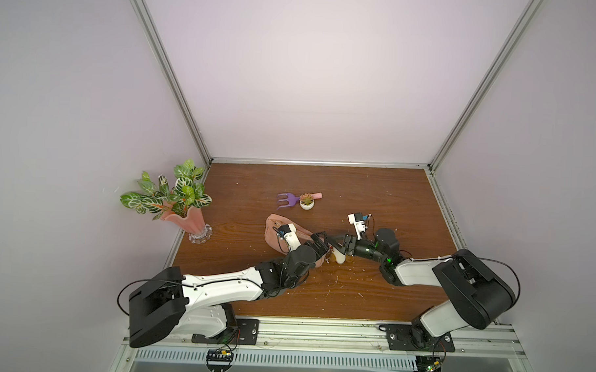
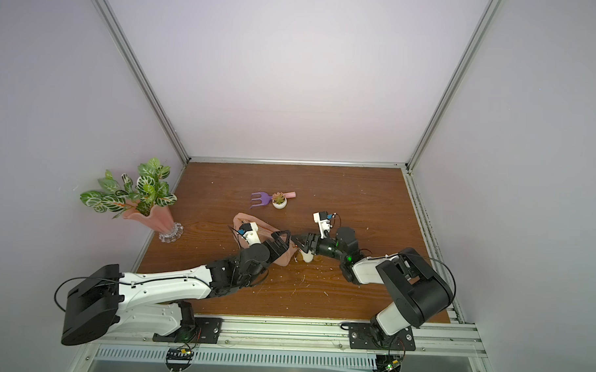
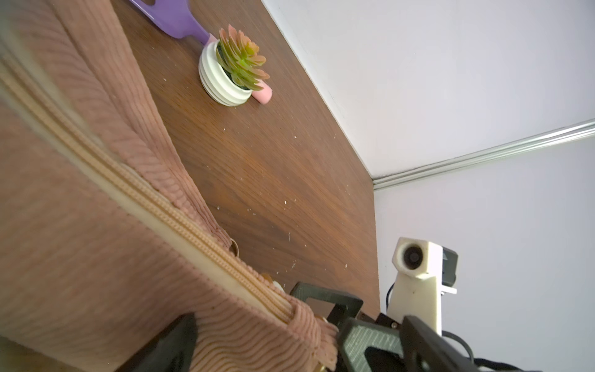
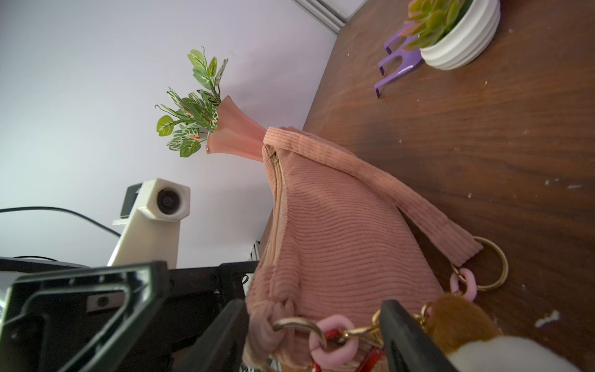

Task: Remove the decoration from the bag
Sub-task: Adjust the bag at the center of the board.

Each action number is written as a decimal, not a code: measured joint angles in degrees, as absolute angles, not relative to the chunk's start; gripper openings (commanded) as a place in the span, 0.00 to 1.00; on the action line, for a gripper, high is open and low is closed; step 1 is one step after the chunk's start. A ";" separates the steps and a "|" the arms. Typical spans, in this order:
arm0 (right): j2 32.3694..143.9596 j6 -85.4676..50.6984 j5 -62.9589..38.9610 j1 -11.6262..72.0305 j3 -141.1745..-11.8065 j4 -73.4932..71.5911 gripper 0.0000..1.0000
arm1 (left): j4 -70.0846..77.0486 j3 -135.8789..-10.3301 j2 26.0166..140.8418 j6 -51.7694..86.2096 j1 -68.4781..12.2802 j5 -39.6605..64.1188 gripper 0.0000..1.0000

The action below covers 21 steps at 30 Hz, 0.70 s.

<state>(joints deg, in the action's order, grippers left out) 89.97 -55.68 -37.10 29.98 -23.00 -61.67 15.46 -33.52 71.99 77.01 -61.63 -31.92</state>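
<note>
Right wrist view: right gripper (image 4: 312, 304) jaws apart astride decoration (image 4: 457, 322) chain (image 4: 360, 331) at bag (image 4: 338, 241) right end; left gripper (image 1: 321, 245) jaws wide apart.

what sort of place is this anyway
Probably a lab robot cell: aluminium frame rails around plain walls, left arm and right arm bolted beside a wooden table, staged vase.

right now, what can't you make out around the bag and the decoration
- decoration: cut by the bottom edge, right wrist view; tiny, half under the right gripper in both top views.
- red cord: its ends, behind the right gripper, right wrist view.
- left gripper pressing the bag or not: bag covers it, left wrist view.
</note>
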 measured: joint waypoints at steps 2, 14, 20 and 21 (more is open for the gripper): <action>91.57 -56.51 -37.50 29.98 -23.00 -63.37 0.59 | 15.62 -33.52 72.44 77.10 -61.49 -32.84 0.99; 94.24 -60.99 -39.20 29.95 -22.20 -71.94 0.44 | 18.72 -33.45 74.54 76.53 -58.39 -33.47 0.99; 94.52 -61.47 -39.81 29.93 -22.04 -73.21 0.39 | 21.21 -33.43 76.38 75.33 -57.41 -33.80 0.99; 94.78 -61.54 -39.86 29.93 -22.06 -73.34 0.37 | 21.50 -33.43 76.69 75.02 -57.30 -33.91 0.99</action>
